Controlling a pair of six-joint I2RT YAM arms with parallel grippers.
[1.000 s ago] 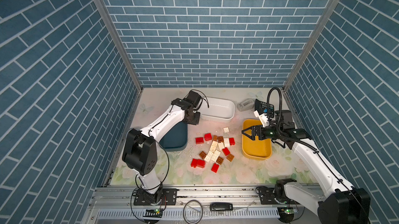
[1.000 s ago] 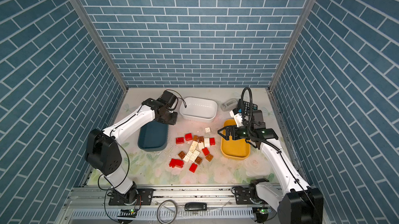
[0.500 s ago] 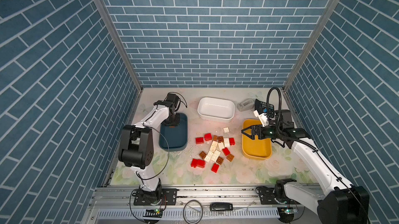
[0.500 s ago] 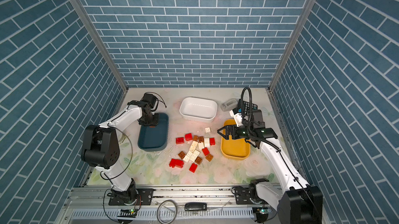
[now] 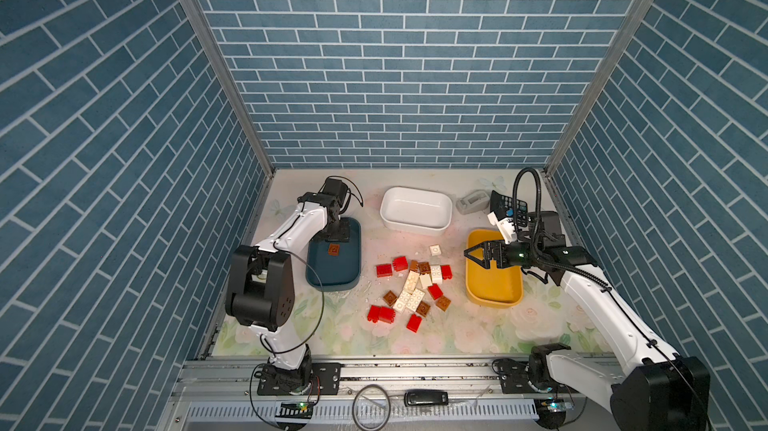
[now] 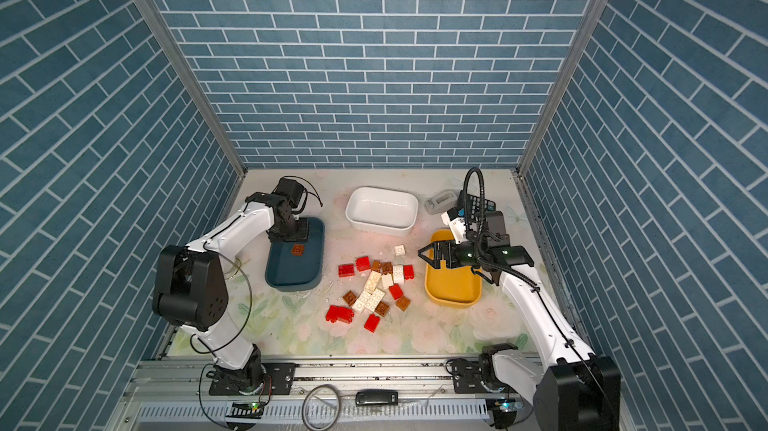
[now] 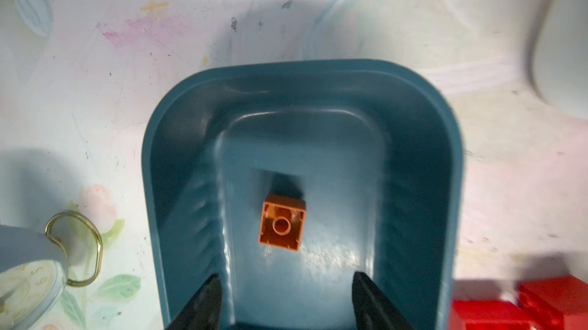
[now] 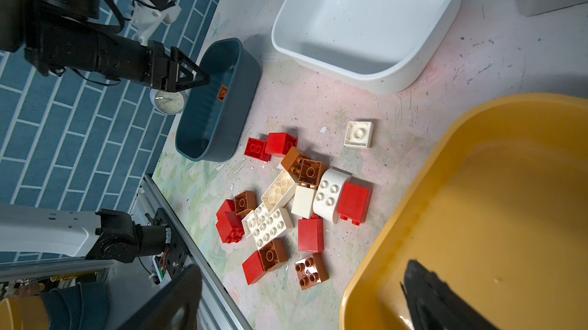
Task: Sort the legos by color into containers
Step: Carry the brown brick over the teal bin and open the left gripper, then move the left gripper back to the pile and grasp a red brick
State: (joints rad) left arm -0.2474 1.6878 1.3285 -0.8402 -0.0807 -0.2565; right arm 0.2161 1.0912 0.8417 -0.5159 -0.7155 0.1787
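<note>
Checked left arm (image 5: 293, 227) and right arm (image 5: 598, 304): clad in white shells, jointed in black. Noted bulky, rounded black shoulder housings (image 5: 259, 287) near each base. Bolted to flat black base plates (image 5: 328, 379). Traced a thin black cable (image 5: 322, 304) looping off the left, and a ribbed black hose (image 5: 517, 196) arching over the right. Logged a white camera bracket (image 5: 503, 226) and a small green lamp (image 5: 519, 256) at the right wrist. Spotted small dark dots along the right shell. Recorded black jaws on both, triangular in frame.
</note>
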